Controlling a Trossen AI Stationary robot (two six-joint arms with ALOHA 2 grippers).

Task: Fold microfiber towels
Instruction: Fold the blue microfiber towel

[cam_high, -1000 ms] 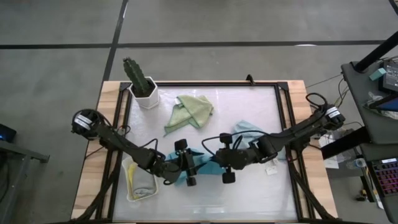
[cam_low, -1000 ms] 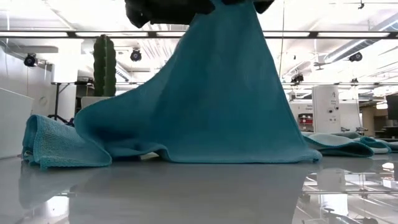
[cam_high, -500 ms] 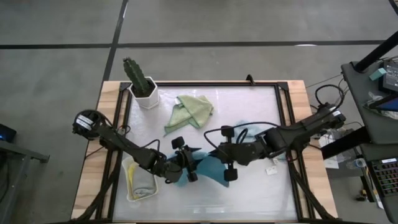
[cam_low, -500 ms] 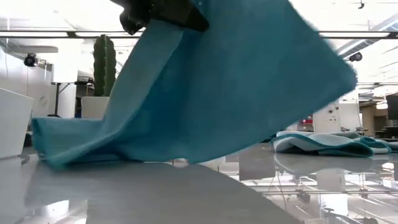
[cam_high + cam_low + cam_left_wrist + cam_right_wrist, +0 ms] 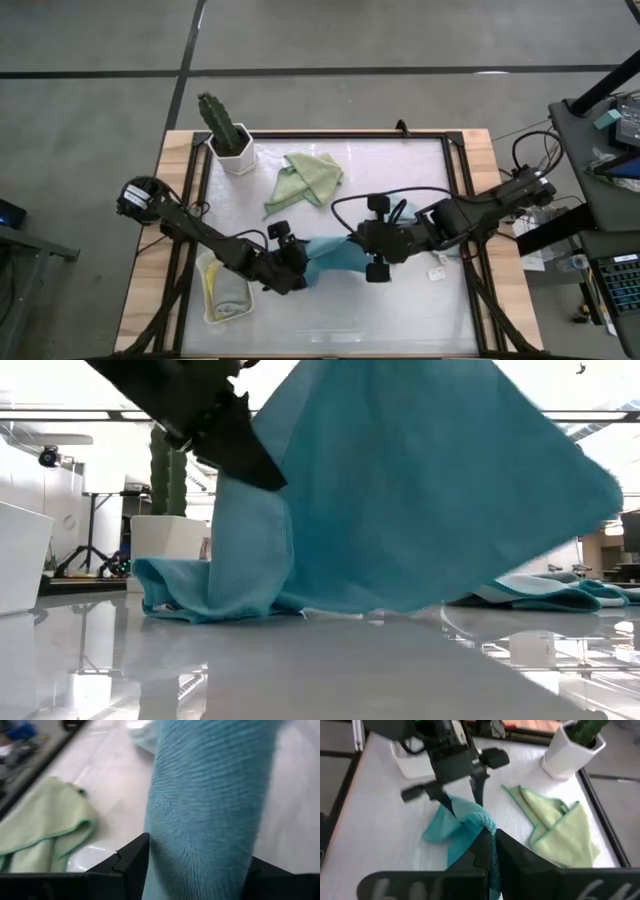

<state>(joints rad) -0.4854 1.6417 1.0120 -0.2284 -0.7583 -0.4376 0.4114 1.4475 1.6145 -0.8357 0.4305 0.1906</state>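
While both arms meet over the middle of the table [image 5: 455,310], the teal towel [image 5: 335,256] hangs stretched between them, lifted off the surface for most of its width. From the centre of the table, the left gripper [image 5: 298,266] sits at about eight o'clock, its two dark fingers [image 5: 131,861] spread around a thick bunched fold of the teal cloth, which fills the gap between them. At roughly three o'clock the right gripper [image 5: 368,252] has its fingers pinched tight on the opposite edge of the same towel. Seen from table height, the teal sheet drapes down like a sail, and only its lower edge near the left gripper rests crumpled on the glossy top.

Up at twelve o'clock lies the sage green towel [image 5: 306,179], loosely folded, well apart from the action. The pale blue towel [image 5: 400,207] peeks out at about two o'clock, partly under the right arm. Over at eight o'clock the white tray [image 5: 210,308] holds the yellow towel [image 5: 211,290] and the grey towel [image 5: 234,295], side by side. A potted cactus [image 5: 222,124] stands at ten o'clock near the table's far corner.
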